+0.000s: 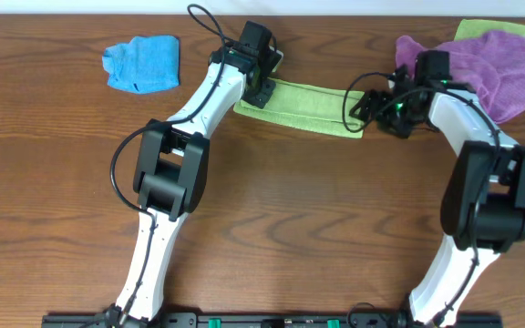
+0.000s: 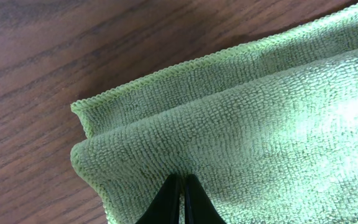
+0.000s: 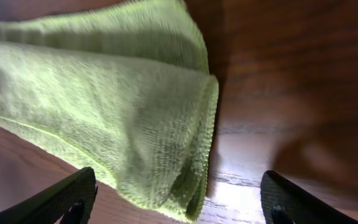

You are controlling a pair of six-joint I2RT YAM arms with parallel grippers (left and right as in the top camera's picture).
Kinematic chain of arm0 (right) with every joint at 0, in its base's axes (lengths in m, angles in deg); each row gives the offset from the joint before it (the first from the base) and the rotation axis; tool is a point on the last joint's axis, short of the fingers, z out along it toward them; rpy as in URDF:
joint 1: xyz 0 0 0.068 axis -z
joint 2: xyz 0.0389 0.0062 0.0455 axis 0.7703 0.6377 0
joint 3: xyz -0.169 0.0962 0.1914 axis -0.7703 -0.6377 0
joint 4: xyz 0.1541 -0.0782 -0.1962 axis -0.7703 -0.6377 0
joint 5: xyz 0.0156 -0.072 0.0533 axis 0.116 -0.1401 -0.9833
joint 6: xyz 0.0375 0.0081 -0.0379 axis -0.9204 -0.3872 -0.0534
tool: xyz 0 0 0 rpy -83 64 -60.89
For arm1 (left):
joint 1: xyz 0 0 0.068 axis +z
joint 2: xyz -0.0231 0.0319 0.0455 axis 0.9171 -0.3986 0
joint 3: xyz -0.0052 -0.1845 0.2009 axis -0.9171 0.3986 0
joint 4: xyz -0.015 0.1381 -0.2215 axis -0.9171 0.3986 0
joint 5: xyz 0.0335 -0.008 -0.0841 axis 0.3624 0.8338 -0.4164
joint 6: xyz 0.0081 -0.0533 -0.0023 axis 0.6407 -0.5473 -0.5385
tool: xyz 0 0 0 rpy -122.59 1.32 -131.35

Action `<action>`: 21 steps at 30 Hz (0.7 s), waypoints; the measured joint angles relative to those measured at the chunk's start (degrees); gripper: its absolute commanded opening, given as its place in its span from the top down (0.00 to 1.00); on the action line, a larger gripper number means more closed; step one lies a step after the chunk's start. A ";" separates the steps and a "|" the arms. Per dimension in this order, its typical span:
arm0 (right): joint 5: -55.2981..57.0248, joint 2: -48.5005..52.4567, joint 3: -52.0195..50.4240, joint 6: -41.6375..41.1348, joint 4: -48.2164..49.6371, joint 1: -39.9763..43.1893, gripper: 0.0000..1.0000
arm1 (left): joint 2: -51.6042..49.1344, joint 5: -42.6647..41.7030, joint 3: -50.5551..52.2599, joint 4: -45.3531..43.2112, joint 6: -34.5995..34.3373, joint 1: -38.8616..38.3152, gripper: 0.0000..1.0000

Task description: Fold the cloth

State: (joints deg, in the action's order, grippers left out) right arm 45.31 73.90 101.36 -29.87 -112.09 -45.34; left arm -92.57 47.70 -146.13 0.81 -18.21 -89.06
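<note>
The dark wood-grain table point(image 1: 290, 219) runs back to a white wall point(image 1: 354, 6). The lime-green cloth point(image 1: 303, 105) lies folded into a long strip near the middle of the table's far edge. The left hand point(image 1: 261, 91) has its fingers together, tips on the strip's left end. The right hand point(image 1: 361, 107) stands apart at the right end. A blue cloth point(image 1: 141, 62) sits toward the far left corner, a purple cloth point(image 1: 490, 68) toward the far right.

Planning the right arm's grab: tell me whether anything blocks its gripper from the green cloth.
Nothing visible does. The right gripper is open at the end of the lime-green cloth, which lies between its fingers. The purple cloth lies behind that arm.
</note>
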 measured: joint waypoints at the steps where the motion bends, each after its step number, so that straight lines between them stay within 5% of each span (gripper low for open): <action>1: -0.42 0.44 -0.20 -0.13 0.02 0.00 0.17 | 0.00 0.02 0.00 0.02 0.02 -0.02 0.94; 14: -7.78 0.37 -4.39 -3.78 8.39 0.04 0.19 | 0.00 0.00 0.00 0.00 0.39 -0.02 0.94; 21: -11.39 -0.85 -9.29 -6.73 14.03 0.35 0.32 | 0.00 0.00 0.00 -0.04 0.39 -0.02 0.94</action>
State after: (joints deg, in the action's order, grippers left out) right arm 33.92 73.05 92.07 -36.60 -98.05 -44.99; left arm -92.57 47.70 -146.13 0.77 -17.82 -89.08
